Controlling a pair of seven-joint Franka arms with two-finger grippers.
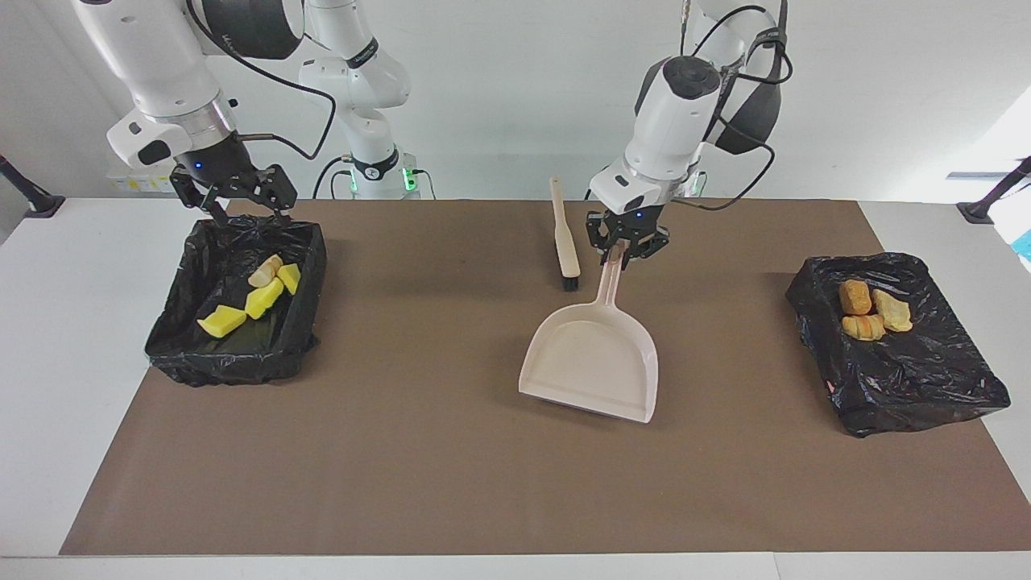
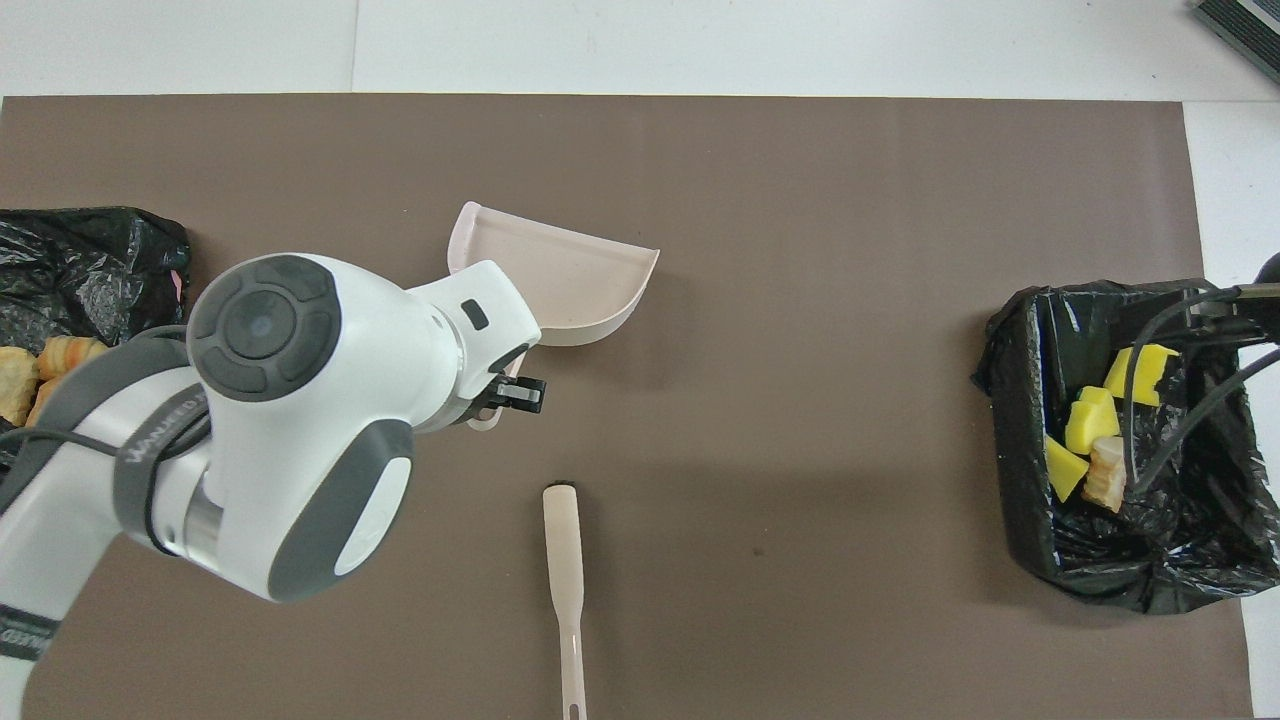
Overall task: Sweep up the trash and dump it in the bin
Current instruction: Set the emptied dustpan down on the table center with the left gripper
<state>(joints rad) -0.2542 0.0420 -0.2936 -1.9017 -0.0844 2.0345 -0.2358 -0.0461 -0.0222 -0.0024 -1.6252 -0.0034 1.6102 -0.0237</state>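
My left gripper [image 1: 624, 251] is shut on the handle of a pale pink dustpan [image 1: 592, 366], also seen from overhead as the dustpan [image 2: 560, 285]. The pan is empty and slopes down in the air above the brown mat at mid-table, its handle raised. A bin [image 1: 302, 266] lined with black plastic at the right arm's end holds several yellow and tan lumps of trash [image 1: 264, 298]. My right gripper [image 1: 242, 211] hangs open over that bin's rim nearest the robots. Another black-lined bin [image 1: 926, 379] at the left arm's end holds three tan and orange-brown lumps [image 1: 866, 310].
A brush [image 1: 565, 242] with a pale handle and black bristles lies on the mat beside the dustpan's handle, toward the right arm's end; overhead the brush [image 2: 565, 570] shows near the robots. The brown mat [image 1: 451, 467] covers most of the white table.
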